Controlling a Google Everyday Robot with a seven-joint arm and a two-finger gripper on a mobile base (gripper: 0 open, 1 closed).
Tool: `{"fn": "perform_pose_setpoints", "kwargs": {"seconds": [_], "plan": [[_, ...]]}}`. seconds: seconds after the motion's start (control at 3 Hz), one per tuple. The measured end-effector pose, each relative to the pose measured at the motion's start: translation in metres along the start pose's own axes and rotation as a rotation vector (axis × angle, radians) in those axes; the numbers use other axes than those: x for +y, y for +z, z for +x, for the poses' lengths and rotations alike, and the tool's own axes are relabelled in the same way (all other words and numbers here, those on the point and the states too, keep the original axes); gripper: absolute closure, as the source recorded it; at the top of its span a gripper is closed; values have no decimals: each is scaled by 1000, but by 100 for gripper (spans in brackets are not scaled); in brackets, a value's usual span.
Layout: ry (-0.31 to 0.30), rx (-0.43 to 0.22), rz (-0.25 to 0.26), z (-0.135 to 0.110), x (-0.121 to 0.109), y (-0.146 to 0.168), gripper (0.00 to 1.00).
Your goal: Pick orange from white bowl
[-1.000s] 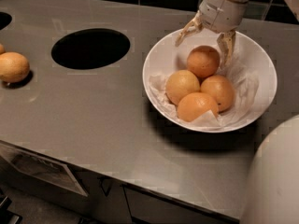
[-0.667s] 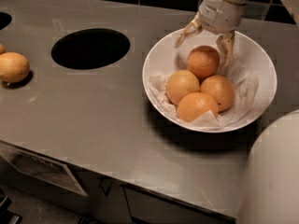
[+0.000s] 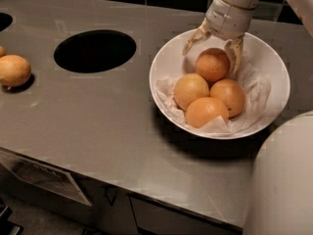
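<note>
The white bowl (image 3: 168, 58) stands on the grey counter at the right, lined with crumpled white paper. It holds several round fruits. The orange (image 3: 212, 65), the darker one, lies at the back of the bowl. My gripper (image 3: 211, 58) reaches down from the top right into the bowl. It is open, with one finger (image 3: 192, 41) to the left of the orange and the other finger (image 3: 236, 55) close along its right side. The left finger stands apart from the fruit.
Three lighter fruits (image 3: 191, 91) (image 3: 228, 96) (image 3: 206, 112) fill the front of the bowl. A dark round hole (image 3: 95, 50) is cut in the counter to the left. Another fruit (image 3: 14, 70) lies at the far left. A white robot body part (image 3: 283, 180) fills the lower right.
</note>
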State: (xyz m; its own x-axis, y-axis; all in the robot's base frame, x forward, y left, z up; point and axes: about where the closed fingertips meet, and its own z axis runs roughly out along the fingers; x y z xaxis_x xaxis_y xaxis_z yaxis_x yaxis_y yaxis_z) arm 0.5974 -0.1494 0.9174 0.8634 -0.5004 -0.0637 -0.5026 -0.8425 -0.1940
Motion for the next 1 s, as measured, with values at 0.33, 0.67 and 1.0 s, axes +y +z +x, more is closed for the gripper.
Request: {"fn": "perform_pose_setpoints", "kwargs": {"seconds": [0.33,0.67,1.0], "plan": [[6,-7,-21,-6,6,2,31],[7,-10,-28,-8,8,3,31],[11,-12,-38,-7,8,5,31]]}}
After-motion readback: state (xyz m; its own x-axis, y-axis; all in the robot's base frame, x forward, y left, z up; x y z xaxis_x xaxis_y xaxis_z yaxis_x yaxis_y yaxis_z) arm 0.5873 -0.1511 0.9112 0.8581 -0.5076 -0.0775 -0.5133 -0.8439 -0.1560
